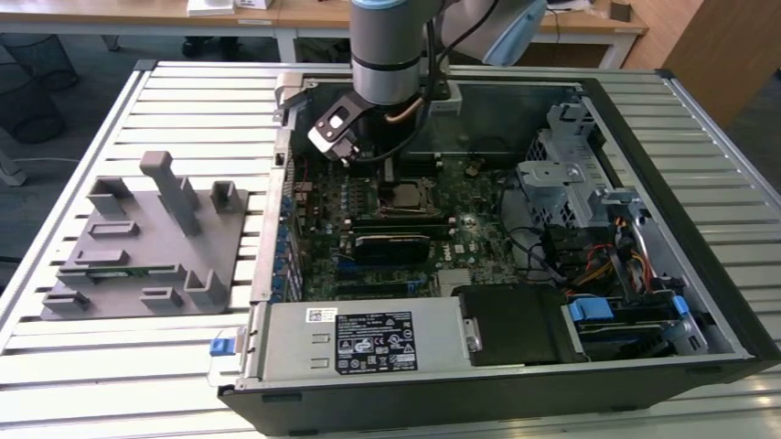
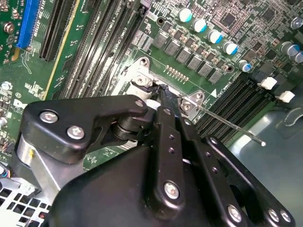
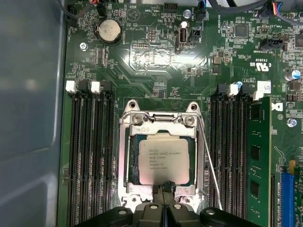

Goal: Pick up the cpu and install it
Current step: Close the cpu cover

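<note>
The cpu, a flat square chip with a silvery top plate, lies flat inside the motherboard socket within its metal frame. In the exterior view the cpu sits in the middle of the open computer case, just below the arm's wrist. My gripper hangs right over the socket's edge. Its two black fingers are pressed together, with nothing between them, and their tips sit at the cpu's rim. In the second wrist view the gripper ends at the middle of the socket frame's side.
A thin wire lever runs along the socket's side. Black memory slots flank the socket, and a green memory stick stands in one. A grey holder fixture sits on the slatted table at the exterior view's left. The case walls enclose the board.
</note>
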Robot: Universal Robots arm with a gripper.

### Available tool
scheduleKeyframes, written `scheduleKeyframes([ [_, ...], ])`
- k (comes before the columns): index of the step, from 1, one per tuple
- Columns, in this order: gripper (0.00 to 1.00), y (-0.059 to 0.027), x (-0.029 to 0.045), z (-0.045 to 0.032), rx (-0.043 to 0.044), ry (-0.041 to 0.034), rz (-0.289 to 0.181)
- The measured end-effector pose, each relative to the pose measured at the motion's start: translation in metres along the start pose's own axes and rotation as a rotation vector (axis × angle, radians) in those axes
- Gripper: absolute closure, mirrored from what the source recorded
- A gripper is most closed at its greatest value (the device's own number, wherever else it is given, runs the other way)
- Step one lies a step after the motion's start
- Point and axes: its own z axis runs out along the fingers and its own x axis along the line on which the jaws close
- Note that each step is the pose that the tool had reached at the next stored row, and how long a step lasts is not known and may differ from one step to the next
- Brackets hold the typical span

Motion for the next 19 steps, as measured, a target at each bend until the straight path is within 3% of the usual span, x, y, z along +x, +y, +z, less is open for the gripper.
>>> scheduleKeyframes([
  [7, 0.89, -0.0007, 0.0000, 0.0040, 0.0004, 0.0003, 0.000],
  [12, 0.89, -0.0009, -0.0001, 0.0048, 0.0006, 0.0082, 0.000],
  [16, 0.89, -0.0004, 0.0004, 0.0017, -0.0013, 0.0125, 0.001],
  [19, 0.89, -0.0004, 0.0000, -0.0021, -0.0003, 0.0103, 0.000],
])
